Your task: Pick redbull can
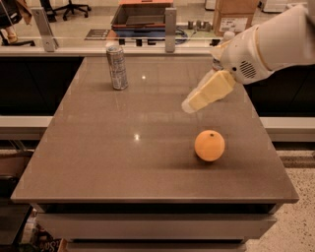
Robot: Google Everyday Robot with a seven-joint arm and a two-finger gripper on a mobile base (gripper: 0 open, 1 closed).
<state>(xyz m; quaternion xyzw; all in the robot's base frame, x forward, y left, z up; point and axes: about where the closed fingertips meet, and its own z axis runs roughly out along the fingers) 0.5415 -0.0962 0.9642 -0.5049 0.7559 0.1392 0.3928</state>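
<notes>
Gripper hung over the right half of the brown table, well apart from the redbull can, which stood upright near the far-left corner; whether the gripper was open or closed could not be told. Risk judged: a low or off-centre approach could clip the orange or topple the slim can. Beyond the table: a cardboard box and an office chair.

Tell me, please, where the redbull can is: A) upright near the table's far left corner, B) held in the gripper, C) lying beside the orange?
A: the redbull can stands upright at the far left of the table, while the gripper hovers over the right side, well apart from it.
</notes>
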